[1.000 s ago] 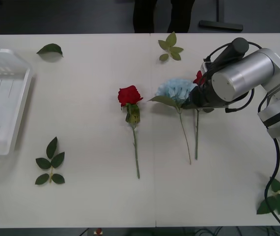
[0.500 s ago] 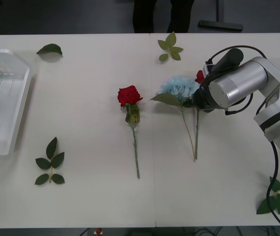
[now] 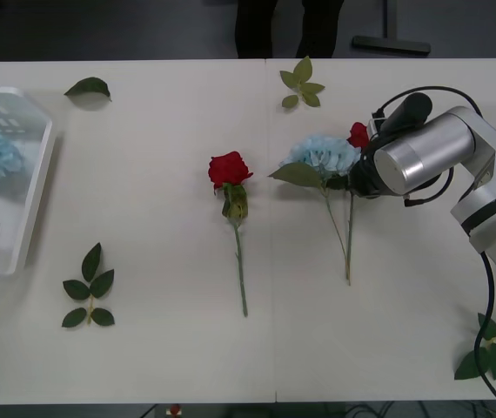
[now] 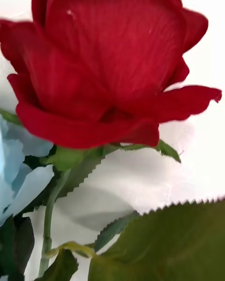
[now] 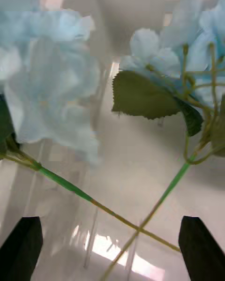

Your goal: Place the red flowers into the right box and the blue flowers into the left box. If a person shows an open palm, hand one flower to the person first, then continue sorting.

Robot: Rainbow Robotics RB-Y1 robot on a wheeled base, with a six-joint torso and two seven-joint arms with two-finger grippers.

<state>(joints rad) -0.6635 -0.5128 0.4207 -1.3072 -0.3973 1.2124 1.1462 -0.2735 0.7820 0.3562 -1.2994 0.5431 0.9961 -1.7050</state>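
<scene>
The white bench [image 3: 170, 366] is carrying loose flowers. The right hand [image 3: 358, 165] is hovering at a red rose [image 3: 358, 135] beside a blue hydrangea [image 3: 325, 155]; its grip cannot be told. The left hand [image 5: 112, 243], spread open, is hanging over blue flowers [image 5: 51, 89] lying in the left box [image 3: 22, 235], seemingly just released.

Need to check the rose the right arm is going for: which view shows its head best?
The right wrist view: the red rose's head sits close up, beside a pale-blue hydrangea. The front view shows it half hidden behind the right arm. The left wrist view shows hydrangeas instead.
</scene>
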